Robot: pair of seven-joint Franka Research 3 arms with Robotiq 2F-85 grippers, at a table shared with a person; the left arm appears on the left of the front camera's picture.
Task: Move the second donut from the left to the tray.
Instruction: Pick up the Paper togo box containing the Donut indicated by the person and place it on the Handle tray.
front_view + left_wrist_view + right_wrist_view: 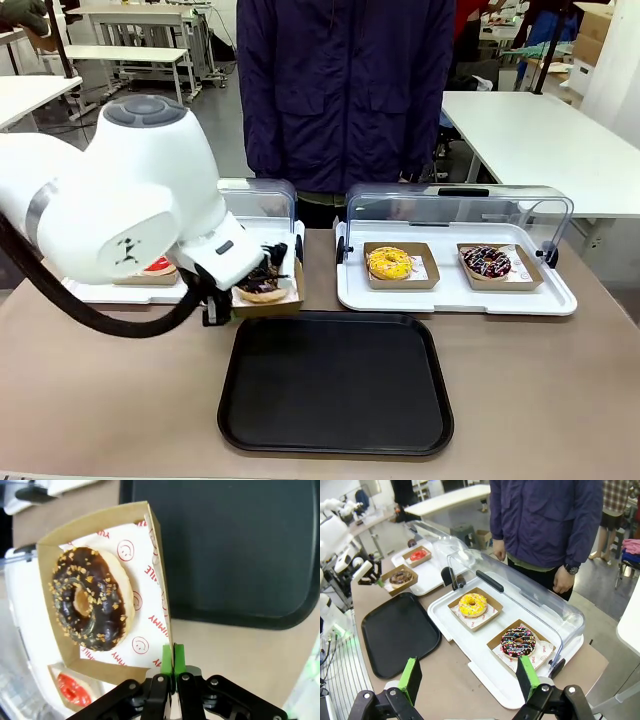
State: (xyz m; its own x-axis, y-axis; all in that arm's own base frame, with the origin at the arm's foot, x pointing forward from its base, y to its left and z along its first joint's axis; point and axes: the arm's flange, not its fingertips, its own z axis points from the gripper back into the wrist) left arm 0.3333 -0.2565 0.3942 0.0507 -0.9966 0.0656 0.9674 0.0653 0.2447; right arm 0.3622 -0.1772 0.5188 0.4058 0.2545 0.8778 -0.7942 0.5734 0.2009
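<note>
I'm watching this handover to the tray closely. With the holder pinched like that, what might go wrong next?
The left gripper clamps only one thin side wall of the cardboard holder, so the holder may sag, twist or slip. The chocolate crumb donut lies loose inside and might slide out if it tilts. The holder's lower edge could also catch the black tray's raised rim.

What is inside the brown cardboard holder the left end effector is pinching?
The holder contains white paper printed with red smileys, and on it the chocolate donut with tan crumbs. The paper covers the holder's floor. The left end effector clamps the holder's side wall.
</note>
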